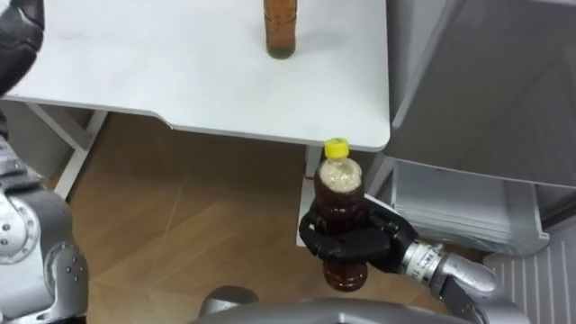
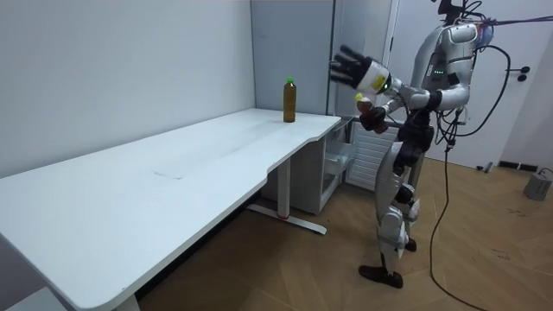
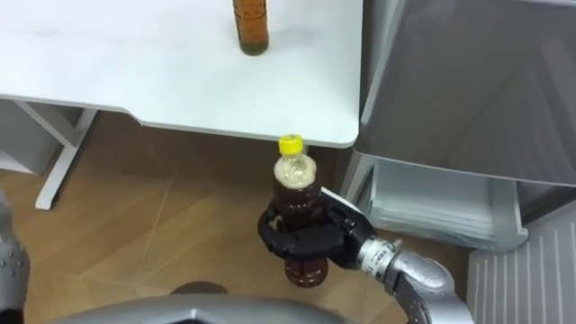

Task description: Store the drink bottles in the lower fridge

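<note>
Head stereo downward; room camera afar

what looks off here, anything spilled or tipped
Nothing stands out. The bottle in the right hand is upright and capped; the other bottle stands upright on the table. No spill shows.

The robot stands up straight on both legs. Its right arm comes in low from the right side, bent at the elbow. The right hand [image 1: 355,245] is curled tight round a bottle [image 1: 342,193] (the black fingers wrap right across its front) and holds it upright. The left arm is lifted up and out in front. The left hand [image 2: 348,66] is about as high as the shoulder, with its fingers spread wide.
</note>
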`<state>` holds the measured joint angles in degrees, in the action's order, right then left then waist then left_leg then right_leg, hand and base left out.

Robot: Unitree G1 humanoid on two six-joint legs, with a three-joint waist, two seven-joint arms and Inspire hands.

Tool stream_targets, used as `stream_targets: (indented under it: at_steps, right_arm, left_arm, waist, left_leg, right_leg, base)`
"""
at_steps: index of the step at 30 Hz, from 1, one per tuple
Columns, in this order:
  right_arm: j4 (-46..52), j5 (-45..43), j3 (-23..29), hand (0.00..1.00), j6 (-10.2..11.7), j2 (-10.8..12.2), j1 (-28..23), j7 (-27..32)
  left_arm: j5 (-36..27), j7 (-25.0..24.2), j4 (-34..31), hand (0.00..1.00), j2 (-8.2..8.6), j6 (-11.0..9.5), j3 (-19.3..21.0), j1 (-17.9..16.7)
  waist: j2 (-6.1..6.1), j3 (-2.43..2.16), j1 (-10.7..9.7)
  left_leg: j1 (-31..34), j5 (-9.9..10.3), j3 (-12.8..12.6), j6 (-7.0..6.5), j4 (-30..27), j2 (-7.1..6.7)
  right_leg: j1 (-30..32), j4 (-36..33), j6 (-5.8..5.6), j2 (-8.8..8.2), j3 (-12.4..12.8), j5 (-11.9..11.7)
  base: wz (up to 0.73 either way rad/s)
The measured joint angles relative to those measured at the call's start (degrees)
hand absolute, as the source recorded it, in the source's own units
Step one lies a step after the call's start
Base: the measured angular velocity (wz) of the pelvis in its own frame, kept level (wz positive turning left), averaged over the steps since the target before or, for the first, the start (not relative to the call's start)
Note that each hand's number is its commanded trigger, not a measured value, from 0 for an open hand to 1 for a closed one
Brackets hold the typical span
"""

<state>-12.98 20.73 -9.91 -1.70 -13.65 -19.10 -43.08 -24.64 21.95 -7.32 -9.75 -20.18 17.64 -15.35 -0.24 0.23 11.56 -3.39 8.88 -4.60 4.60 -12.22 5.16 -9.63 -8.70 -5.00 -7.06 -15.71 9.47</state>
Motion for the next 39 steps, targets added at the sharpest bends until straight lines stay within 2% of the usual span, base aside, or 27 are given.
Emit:
stream_targets:
  at_steps: [2, 3, 8, 10, 13, 17, 21, 23, 26, 29, 34, 39]
  right_arm:
    - [0.01, -0.18, 0.00, 1.00, -0.49, 0.07, 0.02, 0.94]
    - [0.01, -0.18, -0.04, 1.00, -0.58, 0.07, 0.09, 1.04]
    - [-0.03, -0.07, -0.39, 1.00, -1.62, 0.10, 0.44, 3.17]
    - [-0.17, -0.07, -1.08, 1.00, -2.08, -0.07, 1.22, 4.38]
    - [-0.17, -0.07, -2.18, 1.00, -2.20, 0.05, 1.84, 5.96]
    - [-0.17, 0.70, -2.31, 1.00, -3.79, 0.26, 2.87, 6.70]
    - [-0.17, 2.04, -2.32, 1.00, -4.80, 0.27, 2.91, 7.28]
    - [0.03, 4.59, -2.26, 1.00, -4.84, 0.21, 3.13, 7.86]
    - [0.03, 6.74, -2.05, 1.00, -4.83, 0.21, 4.02, 8.05]
    - [0.01, 7.65, -0.90, 1.00, -4.83, 0.50, 4.24, 8.29]
    - [-0.16, 8.58, 0.62, 1.00, -4.82, 0.28, 4.24, 10.07]
    - [-0.29, 8.60, 0.61, 1.00, -4.82, 0.22, 3.82, 11.55]
  left_arm:
    - [-1.15, 2.25, 7.40, 0.00, 0.01, 1.09, -0.53, -0.84]
    - [-1.92, 2.65, 8.77, 0.00, 0.02, 1.47, -0.78, -0.93]
    - [-10.14, 3.87, 21.24, 0.00, -0.26, 1.87, -4.38, -0.84]
    - [-11.26, 4.18, 26.79, 0.00, -0.36, 2.20, -6.18, -0.74]
    - [-11.06, 4.52, 33.97, 0.00, -0.39, 4.20, -9.89, -1.19]
    - [-10.58, 2.39, 42.38, 0.00, -0.35, 7.33, -13.63, -0.83]
    - [-7.83, -0.28, 47.44, 0.00, -0.47, 9.35, -16.06, -1.69]
    - [-4.42, -2.78, 50.76, 0.00, -0.51, 10.66, -17.61, -2.37]
    - [-3.33, -5.59, 55.30, 0.00, -0.53, 12.78, -18.42, -2.44]
    - [-2.08, -8.72, 58.60, 0.00, -0.52, 14.02, -18.44, -2.12]
    - [1.26, -13.53, 60.99, 0.00, -0.53, 15.86, -18.42, -1.75]
    - [7.40, -16.46, 61.24, 0.00, -0.53, 17.36, -18.37, -1.52]
  waist:
    - [-0.23, -0.05, 0.08]
    - [-0.36, -0.01, 0.21]
    - [-0.52, 0.06, 1.51]
    - [-0.47, 0.09, 1.55]
    - [-0.75, 0.30, 1.48]
    - [-0.73, 0.44, 1.18]
    - [-0.70, 0.46, 0.73]
    - [-0.71, 0.40, -0.45]
    - [-0.62, 0.36, -2.35]
    - [-0.43, 0.36, -3.84]
    - [0.19, 0.35, -5.03]
    - [0.17, 0.16, -5.32]
  left_leg:
    - [-0.42, -0.09, -0.12, 0.12, 0.66, 0.03]
    - [-0.37, -0.10, -0.12, 0.13, 0.74, 0.04]
    - [-0.30, -0.11, -0.35, 0.16, 1.11, 0.04]
    - [-0.56, -0.11, -0.66, 0.16, 1.37, 0.04]
    - [-0.50, -0.10, -0.74, 0.16, 1.36, 0.05]
    - [-0.20, -0.04, -0.71, 0.17, 1.29, 0.07]
    - [0.21, -0.04, -0.85, 0.18, 1.38, 0.02]
    - [0.87, -0.06, -0.85, 0.17, 1.18, 0.05]
    - [1.34, -0.06, -0.84, 0.17, 1.04, 0.05]
    - [1.33, -0.06, -0.88, 0.17, 1.31, 0.04]
    - [1.30, -0.06, -0.96, 0.18, 1.41, 0.04]
    - [1.27, -0.03, -1.39, 0.17, 1.48, 0.04]
  right_leg:
    - [-0.10, 0.11, 0.00, 0.08, 0.08, 0.05]
    - [-0.05, 0.11, 0.02, 0.09, 0.06, 0.08]
    - [0.46, 0.13, 0.05, 0.11, 0.53, 0.11]
    - [0.45, 0.12, 0.06, 0.11, 0.88, 0.10]
    - [0.58, 0.07, 0.07, 0.11, 1.00, 0.09]
    - [0.69, 0.05, 0.10, 0.12, 0.84, 0.07]
    - [0.99, 0.18, 0.04, 0.06, 0.99, 0.12]
    - [1.83, 0.04, 0.07, 0.07, 0.93, 0.11]
    - [2.34, 0.02, 0.13, 0.06, 0.99, 0.07]
    - [2.33, 0.03, 0.12, 0.06, 0.98, 0.07]
    - [2.46, 0.03, 0.12, 0.07, 1.02, 0.07]
    - [2.73, 0.07, 0.11, 0.07, 1.49, 0.08]
  base:
    - [-0.02]
    - [0.00]
    - [-0.04]
    - [-0.07]
    - [-0.02]
    - [0.00]
    - [0.00]
    - [0.00]
    - [0.00]
    - [0.00]
    - [0.00]
    - [-0.03]
